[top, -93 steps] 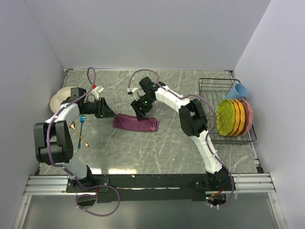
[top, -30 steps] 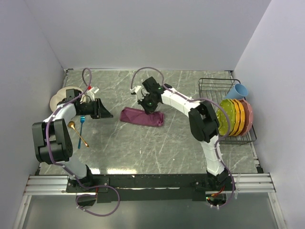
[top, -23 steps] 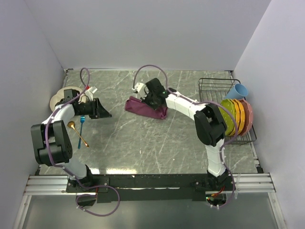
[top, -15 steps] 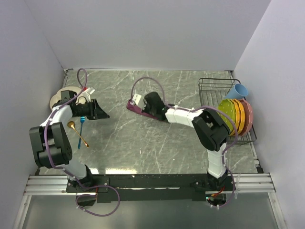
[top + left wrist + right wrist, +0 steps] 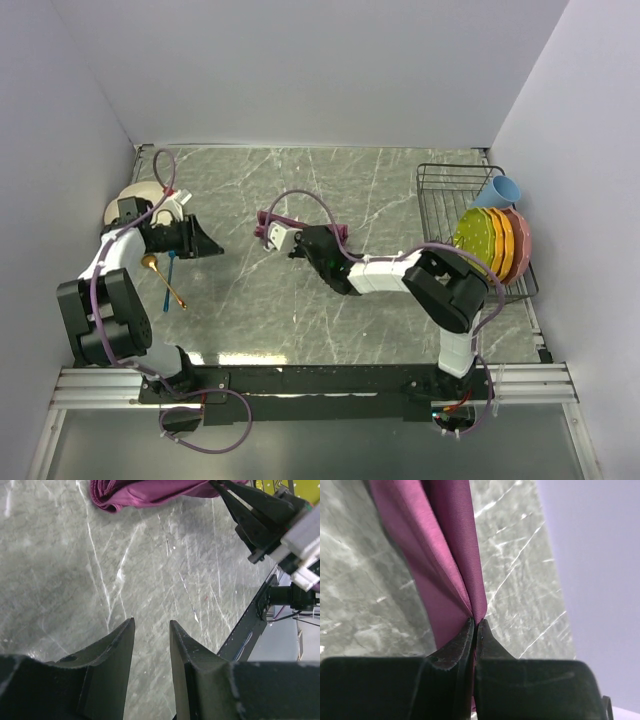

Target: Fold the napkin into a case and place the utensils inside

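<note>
The right gripper (image 5: 476, 626) has its fingers pressed shut on a fold of the soft maroon-purple cloth napkin (image 5: 447, 555), at mid-table. The left gripper (image 5: 151, 627) is a little open and holds nothing. The bright blue fork (image 5: 170, 268) and the shiny gold spoon (image 5: 173, 294) lie near the left edge. The grey marble table (image 5: 300, 330) lies open between the grippers.

Napkin (image 5: 450, 540): maroon cloth, fine weave, soft low sheen. Table (image 5: 300, 320): grey marble-look top, white veins, smooth, faintly glossy. Left gripper (image 5: 151, 621) and right gripper (image 5: 475, 622): matt black plastic, slightly grainy. Spoon (image 5: 167, 285): shiny gold metal look. Fork (image 5: 169, 272): bright blue, looks plastic. Far-right rack (image 5: 440, 180): dark wire. Plates (image 5: 490, 240) in it: glossy.
</note>
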### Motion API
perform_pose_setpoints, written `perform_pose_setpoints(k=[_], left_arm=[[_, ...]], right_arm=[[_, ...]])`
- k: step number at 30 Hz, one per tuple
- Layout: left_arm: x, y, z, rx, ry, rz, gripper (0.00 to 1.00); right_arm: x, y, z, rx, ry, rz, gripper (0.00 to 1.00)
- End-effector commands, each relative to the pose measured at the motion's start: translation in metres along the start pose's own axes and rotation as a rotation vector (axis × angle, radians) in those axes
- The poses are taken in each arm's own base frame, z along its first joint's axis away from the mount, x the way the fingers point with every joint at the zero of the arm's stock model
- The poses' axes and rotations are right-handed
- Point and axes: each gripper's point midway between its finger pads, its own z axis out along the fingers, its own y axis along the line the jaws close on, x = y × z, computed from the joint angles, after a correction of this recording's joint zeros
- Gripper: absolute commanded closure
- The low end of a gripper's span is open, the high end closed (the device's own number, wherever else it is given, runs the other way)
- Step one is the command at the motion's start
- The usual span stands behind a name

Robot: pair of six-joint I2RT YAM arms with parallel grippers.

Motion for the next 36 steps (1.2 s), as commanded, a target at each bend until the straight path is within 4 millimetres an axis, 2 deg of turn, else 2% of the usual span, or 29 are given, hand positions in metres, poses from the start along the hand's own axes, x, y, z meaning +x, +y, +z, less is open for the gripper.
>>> perform_pose_setpoints(k=[1,5,6,8,9,11,15,18,19,21,22,24,25,26,28,29,31,32,33,34,35,36], left_arm=[[-0.002,-0.012,-0.01,0.018,-0.029,0.066,0.6],[0.0,-0.014,-0.013,0.024,-0.026,0.067,0.6],[-0.001,-0.014,-0.015,0.023,-0.03,0.075,0.6],[-0.001,-0.016,-0.018,0.024,-0.034,0.076,0.59],[-0.002,-0.019,-0.02,0.021,-0.041,0.089,0.6],[-0.001,-0.021,-0.023,0.019,-0.045,0.095,0.59],[-0.001,-0.028,-0.028,0.014,-0.05,0.122,0.59],[0.0,-0.028,-0.031,-0.008,-0.037,0.149,0.59],[0.0,-0.026,-0.032,-0.019,-0.032,0.16,0.59],[0.002,-0.023,-0.035,-0.042,-0.009,0.195,0.58],[0.003,-0.022,-0.036,-0.053,-0.001,0.201,0.58],[0.002,-0.019,-0.039,-0.073,0.024,0.244,0.58],[0.002,-0.018,-0.04,-0.077,0.035,0.259,0.58],[-0.003,-0.016,-0.042,-0.092,0.038,0.286,0.58],[-0.006,-0.01,-0.041,-0.119,0.057,0.27,0.58],[-0.011,-0.014,-0.039,-0.109,0.063,0.269,0.59],[-0.012,-0.016,-0.029,-0.087,0.08,0.231,0.6],[-0.004,-0.024,-0.017,-0.062,0.111,0.181,0.6],[0.0,-0.025,-0.009,-0.053,0.13,0.16,0.61],[0.005,-0.027,-0.002,-0.048,0.144,0.14,0.61],[0.012,-0.031,0.013,-0.037,0.161,0.117,0.62],[0.017,-0.031,0.021,-0.035,0.174,0.098,0.64]], right_arm=[[-0.032,-0.033,-0.018,0.178,-0.11,0.024,1.0],[-0.037,-0.008,-0.025,0.163,-0.131,-0.012,1.0],[-0.03,0.003,-0.027,0.142,-0.121,-0.032,1.0],[-0.032,0.012,-0.033,0.149,-0.141,-0.057,1.0],[-0.026,0.022,-0.036,0.141,-0.135,-0.077,1.0],[-0.026,0.027,-0.042,0.146,-0.141,-0.089,1.0],[-0.026,0.054,-0.054,0.082,-0.144,-0.115,1.0],[-0.022,0.072,-0.059,0.02,-0.124,-0.118,0.91],[-0.022,0.079,-0.062,-0.002,-0.122,-0.127,0.81],[-0.026,0.083,-0.067,-0.028,-0.137,-0.119,0.67],[-0.023,0.089,-0.07,-0.059,-0.122,-0.129,0.54],[-0.024,0.09,-0.078,-0.117,-0.097,-0.111,0.39],[-0.027,0.09,-0.082,-0.151,-0.1,-0.099,0.26],[-0.035,0.087,-0.085,-0.17,-0.103,-0.08,0.21],[-0.035,0.087,-0.098,-0.246,-0.08,-0.051,0.11],[-0.04,0.078,-0.1,-0.251,-0.078,-0.033,0.08],[-0.033,0.063,-0.116,-0.323,-0.023,0.037,0.05],[-0.04,0.044,-0.114,-0.375,-0.037,0.113,0.05],[-0.027,0.04,-0.126,-0.435,0.032,0.164,0.05],[-0.024,0.032,-0.129,-0.467,0.048,0.199,0.05],[-0.036,0.021,-0.131,-0.521,0.012,0.248,0.05],[-0.011,0.016,-0.132,-0.562,0.101,0.291,0.05]])
